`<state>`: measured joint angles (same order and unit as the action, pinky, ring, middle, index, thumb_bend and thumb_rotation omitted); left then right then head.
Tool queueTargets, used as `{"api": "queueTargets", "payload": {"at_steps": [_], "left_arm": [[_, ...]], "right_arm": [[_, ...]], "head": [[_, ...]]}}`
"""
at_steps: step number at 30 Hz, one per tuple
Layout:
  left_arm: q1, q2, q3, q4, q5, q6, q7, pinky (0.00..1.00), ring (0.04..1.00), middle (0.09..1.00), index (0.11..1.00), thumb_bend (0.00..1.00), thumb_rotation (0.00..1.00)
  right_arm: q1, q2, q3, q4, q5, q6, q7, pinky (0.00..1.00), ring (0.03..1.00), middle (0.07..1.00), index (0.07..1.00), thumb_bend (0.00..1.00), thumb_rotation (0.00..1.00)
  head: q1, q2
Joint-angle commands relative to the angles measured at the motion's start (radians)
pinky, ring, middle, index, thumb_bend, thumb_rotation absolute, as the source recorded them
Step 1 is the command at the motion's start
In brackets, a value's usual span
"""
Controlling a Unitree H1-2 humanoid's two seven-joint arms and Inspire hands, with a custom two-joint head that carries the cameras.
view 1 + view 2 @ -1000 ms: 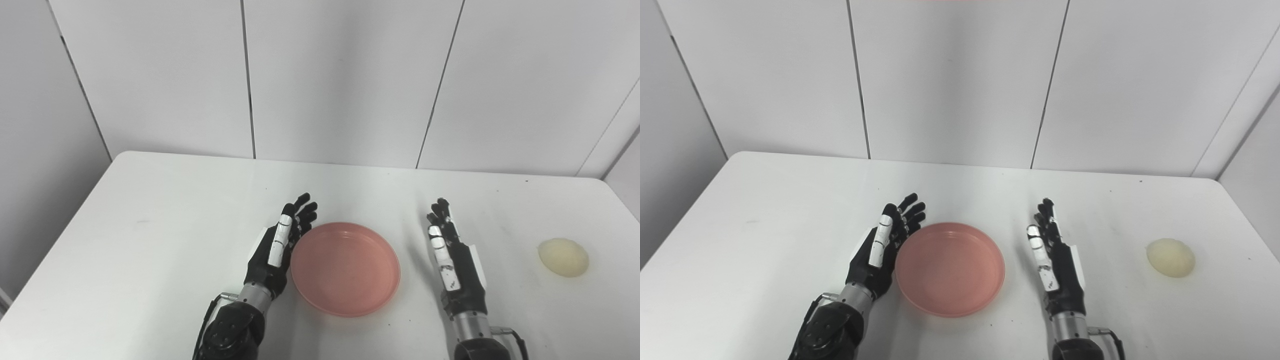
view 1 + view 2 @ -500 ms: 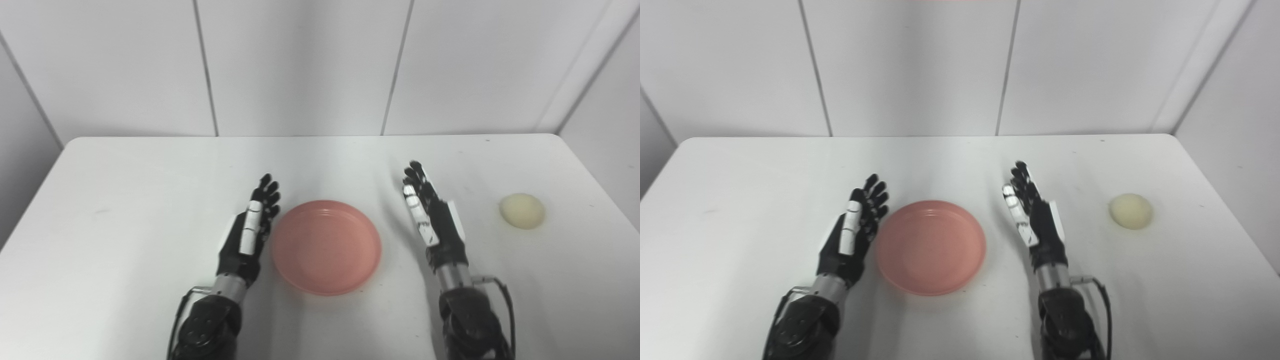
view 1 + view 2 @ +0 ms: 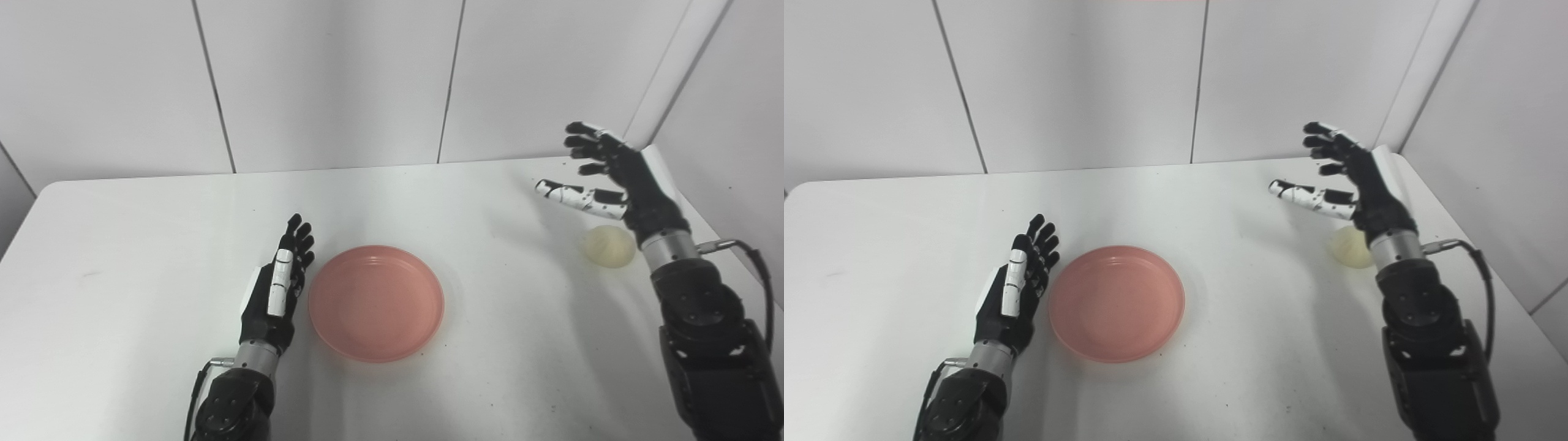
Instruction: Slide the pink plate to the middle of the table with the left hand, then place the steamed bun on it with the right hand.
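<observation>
The round pink plate [image 3: 376, 302] lies flat and empty near the middle of the white table [image 3: 135, 233]. My left hand [image 3: 277, 293] rests open just left of its rim, fingers straight and pointing away from me, a narrow gap between palm and plate. A pale steamed bun [image 3: 608, 246] sits on the table at the far right. My right hand [image 3: 615, 180] hangs open in the air above the bun, fingers spread and thumb stretched to the left, holding nothing. In the right eye view the wrist covers part of the bun [image 3: 1349, 247].
White wall panels close off the back of the table. The table's right edge [image 3: 704, 226] runs close beside the bun, with a wall corner just beyond it. A cable [image 3: 750, 254] loops off the right forearm.
My right arm has risen from beside the plate and swung right, over the bun, fingers spread. The left hand has drawn slightly away from the plate. The camera has turned right.
</observation>
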<state>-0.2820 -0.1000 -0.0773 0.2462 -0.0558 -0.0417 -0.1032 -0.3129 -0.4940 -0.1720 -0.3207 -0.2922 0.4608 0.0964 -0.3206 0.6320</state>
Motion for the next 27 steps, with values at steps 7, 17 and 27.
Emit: {"api": "queueTargets", "payload": {"at_steps": [7, 17, 27], "left_arm": [[-0.015, 0.044, 0.021, 0.025, -0.017, -0.010, -0.013, 1.00, 1.000, 1.000, 1.000, 0.66, 1.00], [-0.033, 0.068, 0.055, 0.080, -0.085, -0.060, -0.063, 1.00, 1.000, 1.000, 1.000, 0.67, 1.00], [-0.029, 0.069, 0.070, 0.080, -0.128, -0.059, -0.078, 1.00, 1.000, 1.000, 1.000, 0.64, 1.00]], "right_arm": [[-0.021, 0.017, -0.053, 0.056, -0.293, 0.009, 0.076, 0.63, 0.755, 0.786, 0.778, 0.73, 0.33], [-0.072, 0.139, -0.148, 0.123, -0.564, 0.009, 0.273, 0.66, 0.762, 0.792, 0.791, 0.77, 0.28], [-0.093, 0.186, -0.167, 0.189, -0.703, 0.009, 0.299, 0.59, 0.677, 0.706, 0.797, 0.78, 0.26]], "head": [[-0.142, -0.029], [-0.195, -0.043], [-0.214, -0.052]]}}
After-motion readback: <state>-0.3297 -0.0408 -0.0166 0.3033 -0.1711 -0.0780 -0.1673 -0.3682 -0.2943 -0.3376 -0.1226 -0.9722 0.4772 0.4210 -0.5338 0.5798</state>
